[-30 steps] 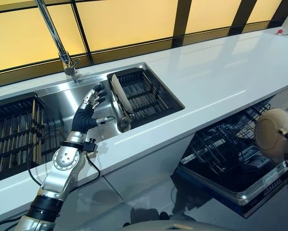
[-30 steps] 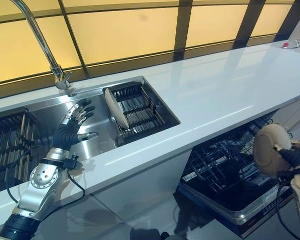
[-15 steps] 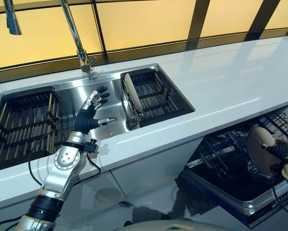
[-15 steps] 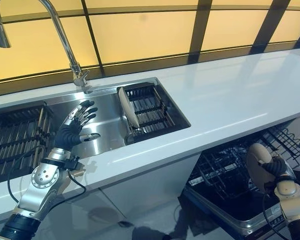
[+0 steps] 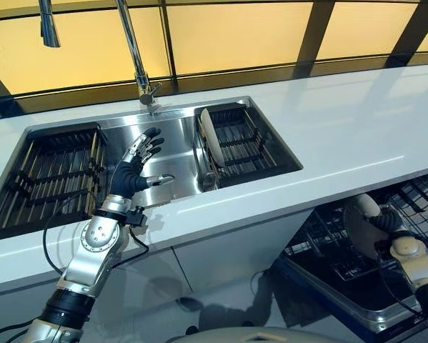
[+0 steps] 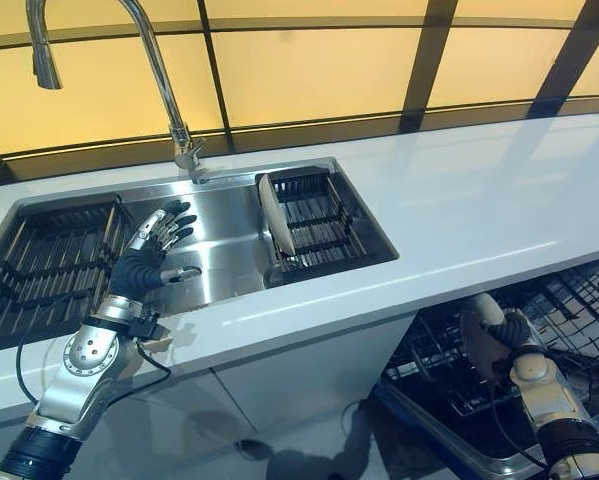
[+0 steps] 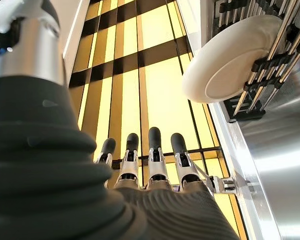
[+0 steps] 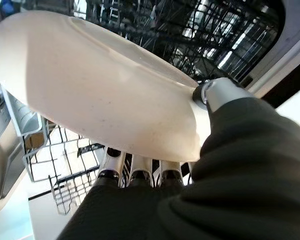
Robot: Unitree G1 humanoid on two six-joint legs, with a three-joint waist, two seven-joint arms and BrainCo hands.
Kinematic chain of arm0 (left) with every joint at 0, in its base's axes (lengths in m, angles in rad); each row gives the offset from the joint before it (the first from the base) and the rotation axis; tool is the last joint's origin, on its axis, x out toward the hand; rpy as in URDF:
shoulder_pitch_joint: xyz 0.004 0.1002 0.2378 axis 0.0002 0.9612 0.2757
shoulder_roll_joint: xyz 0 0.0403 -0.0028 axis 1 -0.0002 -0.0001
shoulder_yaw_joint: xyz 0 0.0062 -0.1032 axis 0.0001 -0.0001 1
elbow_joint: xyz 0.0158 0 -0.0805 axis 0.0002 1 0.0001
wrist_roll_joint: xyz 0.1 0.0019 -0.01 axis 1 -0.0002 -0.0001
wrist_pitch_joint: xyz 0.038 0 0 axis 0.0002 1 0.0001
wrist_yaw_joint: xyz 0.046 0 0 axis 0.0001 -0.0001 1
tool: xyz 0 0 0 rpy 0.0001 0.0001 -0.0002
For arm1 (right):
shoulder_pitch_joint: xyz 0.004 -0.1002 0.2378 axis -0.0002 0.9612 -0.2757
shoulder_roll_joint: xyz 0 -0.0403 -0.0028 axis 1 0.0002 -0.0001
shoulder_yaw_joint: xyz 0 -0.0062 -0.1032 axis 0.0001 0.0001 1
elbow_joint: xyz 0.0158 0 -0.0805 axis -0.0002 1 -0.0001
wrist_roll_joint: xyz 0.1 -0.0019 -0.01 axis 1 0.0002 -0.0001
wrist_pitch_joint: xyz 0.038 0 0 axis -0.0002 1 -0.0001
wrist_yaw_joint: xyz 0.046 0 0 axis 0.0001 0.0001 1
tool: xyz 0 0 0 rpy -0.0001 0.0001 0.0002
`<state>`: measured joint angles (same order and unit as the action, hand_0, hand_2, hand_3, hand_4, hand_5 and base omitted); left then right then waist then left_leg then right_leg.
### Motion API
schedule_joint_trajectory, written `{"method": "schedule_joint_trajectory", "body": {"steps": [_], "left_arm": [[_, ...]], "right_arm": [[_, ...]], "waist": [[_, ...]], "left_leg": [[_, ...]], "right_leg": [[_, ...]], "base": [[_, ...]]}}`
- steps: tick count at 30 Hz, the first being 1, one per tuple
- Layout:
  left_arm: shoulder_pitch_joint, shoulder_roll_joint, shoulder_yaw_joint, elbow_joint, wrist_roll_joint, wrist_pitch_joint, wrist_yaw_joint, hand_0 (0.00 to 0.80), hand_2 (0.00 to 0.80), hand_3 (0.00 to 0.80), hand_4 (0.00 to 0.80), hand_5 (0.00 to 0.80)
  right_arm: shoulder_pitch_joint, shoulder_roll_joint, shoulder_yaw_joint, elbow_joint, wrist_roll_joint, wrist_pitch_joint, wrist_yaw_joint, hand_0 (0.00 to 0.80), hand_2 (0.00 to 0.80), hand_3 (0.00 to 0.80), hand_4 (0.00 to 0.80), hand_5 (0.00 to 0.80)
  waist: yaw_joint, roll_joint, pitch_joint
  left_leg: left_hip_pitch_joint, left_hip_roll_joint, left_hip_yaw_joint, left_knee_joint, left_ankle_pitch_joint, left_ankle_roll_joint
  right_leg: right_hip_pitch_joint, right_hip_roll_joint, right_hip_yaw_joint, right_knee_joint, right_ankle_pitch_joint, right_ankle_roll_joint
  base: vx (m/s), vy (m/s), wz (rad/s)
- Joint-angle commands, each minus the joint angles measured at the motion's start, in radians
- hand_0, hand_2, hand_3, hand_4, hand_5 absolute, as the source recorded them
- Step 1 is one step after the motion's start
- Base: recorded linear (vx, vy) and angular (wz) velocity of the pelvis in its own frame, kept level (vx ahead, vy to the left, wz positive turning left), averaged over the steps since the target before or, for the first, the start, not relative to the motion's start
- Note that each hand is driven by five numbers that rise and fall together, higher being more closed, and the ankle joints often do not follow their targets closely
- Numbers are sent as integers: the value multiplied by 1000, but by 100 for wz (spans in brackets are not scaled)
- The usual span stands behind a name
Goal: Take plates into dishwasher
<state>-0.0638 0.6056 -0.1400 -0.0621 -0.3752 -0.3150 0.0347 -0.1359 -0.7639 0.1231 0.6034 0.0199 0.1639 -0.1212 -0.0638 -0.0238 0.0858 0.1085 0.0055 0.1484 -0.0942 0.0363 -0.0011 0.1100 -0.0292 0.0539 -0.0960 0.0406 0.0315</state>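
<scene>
My right hand (image 5: 386,221) is shut on a cream plate (image 5: 358,225), thumb on one face and fingers behind it, and holds it on edge above the dishwasher's black wire rack (image 6: 564,305). In the right wrist view the cream plate (image 8: 99,85) spreads wide over that rack (image 8: 200,30). A second cream plate (image 5: 211,137) stands upright in the dark rack (image 5: 246,139) at the sink's right end; the left wrist view shows this plate (image 7: 230,60) wedged between the rack's rods. My left hand (image 5: 133,164) hovers open over the steel sink basin (image 5: 174,143), fingers spread and straight.
A tall chrome tap (image 5: 137,61) rises behind the sink. Another dark rack (image 5: 53,171) fills the sink's left end. The white counter (image 5: 356,121) runs to the right above the dishwasher's lowered door (image 5: 342,275).
The camera has swung so the scene slid right. My right hand has carried its plate lower and inward over the dishwasher rack. The left hand keeps its place over the basin.
</scene>
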Motion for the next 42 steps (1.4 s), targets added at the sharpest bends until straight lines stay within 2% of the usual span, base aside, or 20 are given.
{"method": "schedule_joint_trajectory", "body": {"steps": [1,11,19,20,21,23,24,25,42], "left_arm": [[-101,-2,-37,-35,-6,-43,-7,0,0,0,0,0],[-116,-1,-53,-25,-13,-51,-15,0,0,0,0,0],[-111,3,-47,-30,-21,-52,-19,0,0,0,0,0],[-111,3,-47,-30,-20,-53,-18,0,0,0,0,0],[-110,2,-47,-30,-20,-54,-18,0,0,0,0,0],[-104,2,-44,-35,-20,-55,-18,0,0,0,0,0],[-102,2,-43,-38,-19,-56,-18,0,0,0,0,0],[-101,2,-43,-38,-20,-57,-17,0,0,0,0,0],[-83,-3,-19,-41,-17,-61,-22,0,0,0,0,0]], "right_arm": [[-155,-29,26,77,-23,-18,-34,800,800,800,800,800],[-210,18,87,206,-33,-16,-25,800,800,800,800,800],[-211,27,96,223,-45,-21,-37,800,800,800,800,800],[-211,25,96,223,-44,-23,-46,615,615,615,615,615],[-211,25,95,221,-44,-24,-47,527,527,527,527,527],[-201,24,92,206,-52,-22,-56,405,405,405,405,405],[-197,23,91,199,-55,-20,-63,88,88,88,88,88],[-192,23,88,196,-55,-22,-67,0,0,0,0,0],[-136,-13,23,94,-60,-31,-112,0,0,0,0,0]], "waist": [[27,0,-10],[48,5,-8],[53,8,-4],[53,8,-4],[53,8,-4],[51,7,-2],[50,8,-3],[50,8,-3],[34,6,-6]], "left_leg": [[24,-29,-31,7,-95,63],[25,-28,-41,7,-92,63],[27,-27,-43,7,-91,62],[27,-27,-43,7,-91,62],[27,-27,-43,7,-91,62],[27,-27,-43,7,-91,62],[27,-27,-43,7,-91,62],[27,-27,-43,7,-91,62],[32,-24,-36,7,-91,60]], "right_leg": [[-32,38,-68,9,21,7],[-26,34,-83,9,16,5],[-23,32,-87,9,15,4],[-23,32,-87,9,15,4],[-23,32,-87,9,15,4],[-23,33,-85,9,15,3],[-23,33,-85,9,15,3],[-23,33,-84,9,15,3],[-20,35,-77,9,15,4]], "base": [[-4,-4,9],[-1,-4,3],[0,0,1],[0,0,0],[0,0,0],[0,0,0],[0,0,0],[0,0,0],[0,0,0]]}}
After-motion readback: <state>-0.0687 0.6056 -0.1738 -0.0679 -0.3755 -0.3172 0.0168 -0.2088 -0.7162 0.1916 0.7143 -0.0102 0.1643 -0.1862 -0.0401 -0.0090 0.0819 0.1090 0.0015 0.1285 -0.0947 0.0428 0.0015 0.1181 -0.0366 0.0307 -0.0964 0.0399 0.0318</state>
